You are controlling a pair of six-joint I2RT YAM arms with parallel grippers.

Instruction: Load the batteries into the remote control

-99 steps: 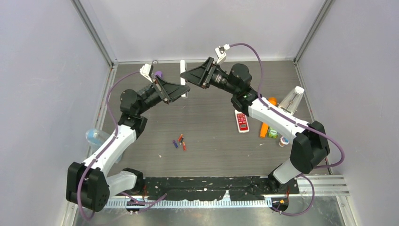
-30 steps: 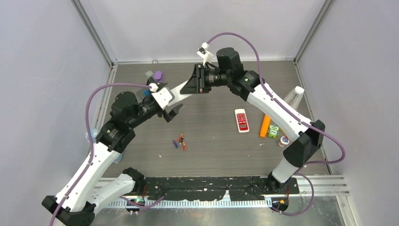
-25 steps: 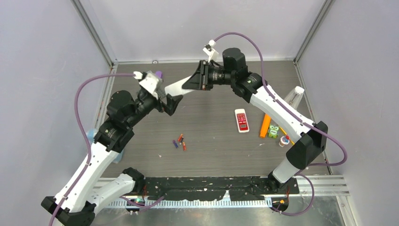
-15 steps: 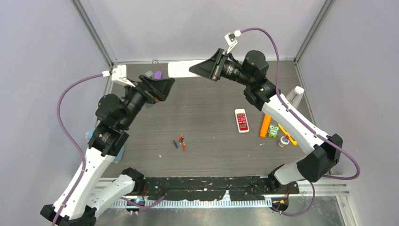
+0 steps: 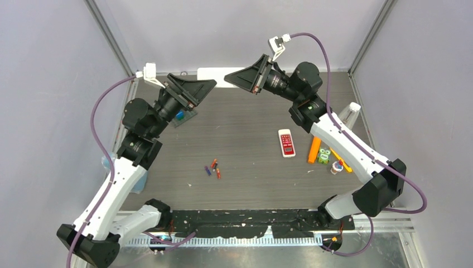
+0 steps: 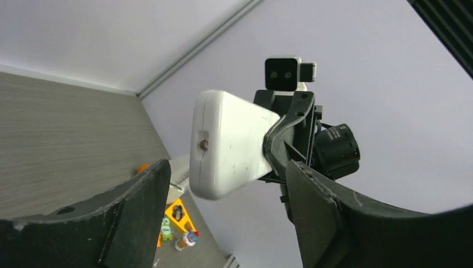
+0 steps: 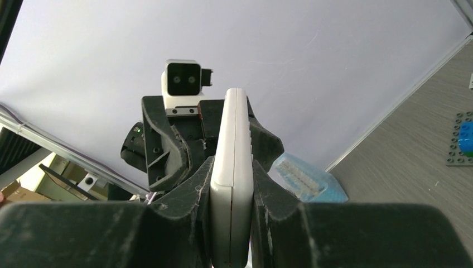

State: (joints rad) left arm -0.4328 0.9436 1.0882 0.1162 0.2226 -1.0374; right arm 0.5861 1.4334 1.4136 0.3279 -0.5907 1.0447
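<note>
Four or so tiny cylindrical batteries (image 5: 212, 168), red-orange and blue-purple, lie in a loose cluster on the dark wood-grain table (image 5: 251, 184), roughly midway between the two arms and touched by neither. None is loaded yet.

Well apart from them, at the far edge of the table, the white flat plastic remote control (image 6: 228, 144) is held up in the air, lying roughly level. Its free end, which has a small round hole in it, points toward the left arm. This looks like a presentation for a second grasp, probably so the cover can be opened or the body steadied between both arms.

The right gripper (image 7: 232, 178) is clenched on the remote's other end, with a finger pressed against each broad face.

The left gripper (image 5: 209, 84) is at the free end with its jaws spread wide. In its wrist view there is a clear gap on either side of the remote, so it is touching nothing and holding nothing.

A small white handset with red buttons (image 5: 286, 143) lies on the table to the right, near an orange stick (image 5: 313, 149).
</note>
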